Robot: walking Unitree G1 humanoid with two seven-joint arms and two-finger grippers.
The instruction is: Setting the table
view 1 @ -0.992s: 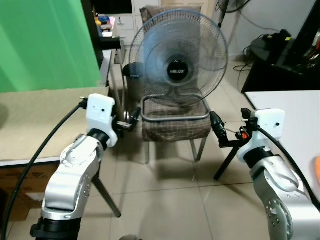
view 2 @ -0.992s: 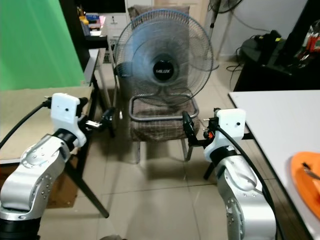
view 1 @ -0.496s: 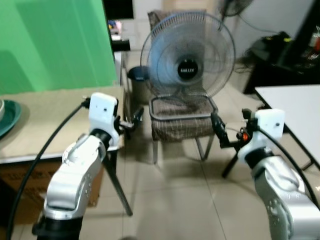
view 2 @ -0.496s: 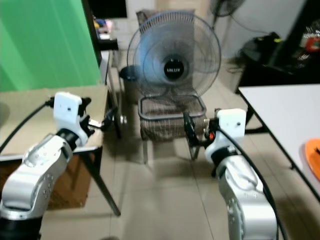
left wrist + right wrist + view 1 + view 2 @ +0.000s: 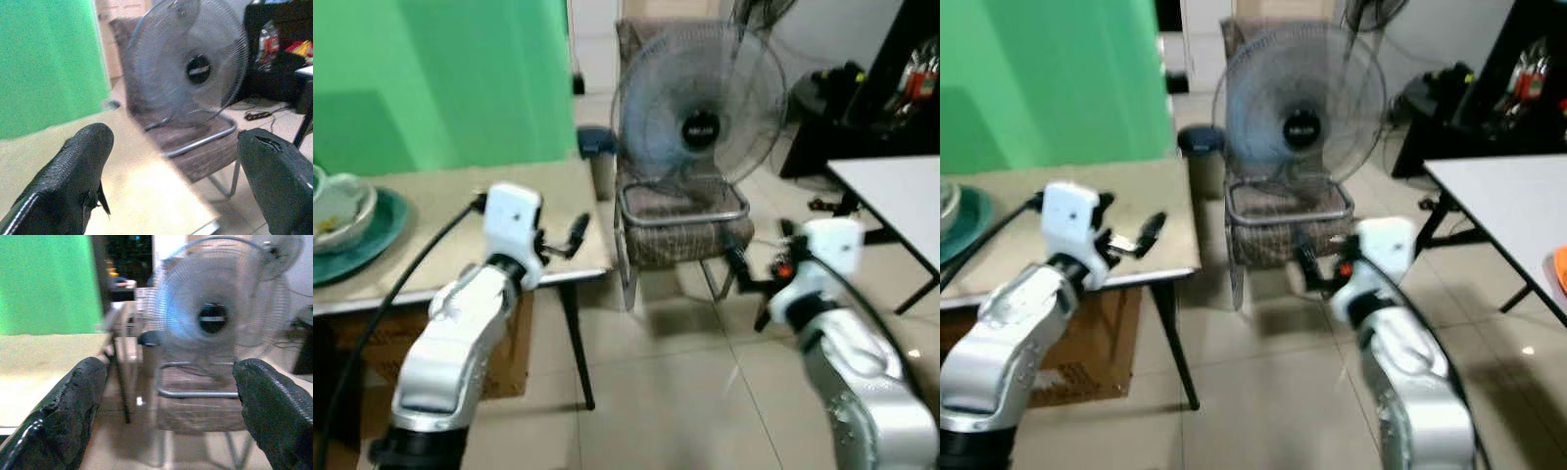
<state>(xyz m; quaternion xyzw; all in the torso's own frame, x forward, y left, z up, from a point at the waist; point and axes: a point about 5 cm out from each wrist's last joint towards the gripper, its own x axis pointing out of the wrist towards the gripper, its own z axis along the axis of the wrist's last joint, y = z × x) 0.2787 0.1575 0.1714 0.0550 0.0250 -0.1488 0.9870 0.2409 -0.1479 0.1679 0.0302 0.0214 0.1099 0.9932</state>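
A teal plate (image 5: 352,245) with a white bowl (image 5: 340,204) on it sits at the far left of a beige table (image 5: 440,206). My left gripper (image 5: 576,233) hovers over that table's right corner, open and holding nothing; in the left wrist view its fingers (image 5: 78,166) are spread wide above the tabletop. My right gripper (image 5: 744,276) is held out over the floor in front of the chair, also open and holding nothing (image 5: 168,367). An orange plate (image 5: 1561,270) peeks in at the edge of a white table (image 5: 901,191) on the right.
A standing fan (image 5: 700,127) rests on a brown chair (image 5: 680,220) straight ahead. A green screen (image 5: 440,78) rises behind the beige table, and a cardboard box (image 5: 372,352) lies beneath it. Dark furniture (image 5: 862,108) with cables stands at the back right. Tiled floor (image 5: 666,392) lies between the tables.
The camera has turned left: the beige table with plate and bowl has come into view, and the white table has slid right. Both arms keep the same pose.
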